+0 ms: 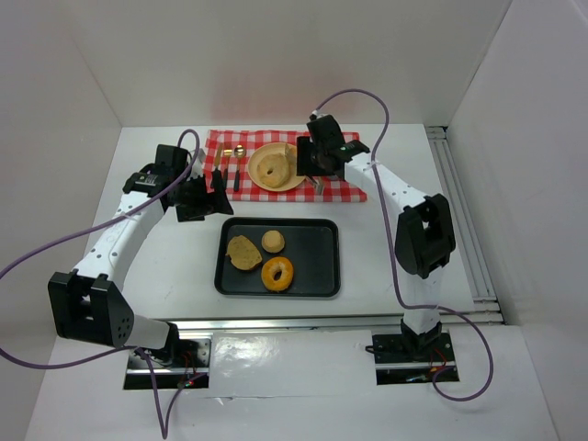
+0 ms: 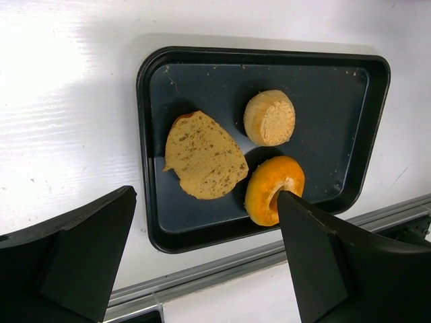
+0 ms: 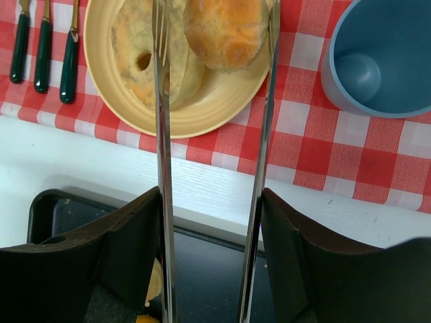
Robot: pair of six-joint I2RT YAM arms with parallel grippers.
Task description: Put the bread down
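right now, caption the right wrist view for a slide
Tongs in the right hand bracket a bun at the plate, beside a blue cup.

- Far side of the table (image 1: 165,266): cloth (image 1: 344,188) laid flat.
- Middle of the cloth: plate (image 3: 202,121), cutlery (image 3: 44,47) just left of it, cup (image 3: 384,60) just right.
- On the plate: bagel (image 3: 145,57) at left, roll (image 3: 225,30) lapping over its right side.
- Over the plate: tongs (image 3: 161,168), one arm on each side of the roll.
- Nearer the arms, off the cloth: tray (image 1: 322,266).
- In the tray: slice (image 2: 204,156) at left, bun (image 2: 269,118) behind and right of it, doughnut (image 2: 273,188) in front of the bun, just beside the slice.
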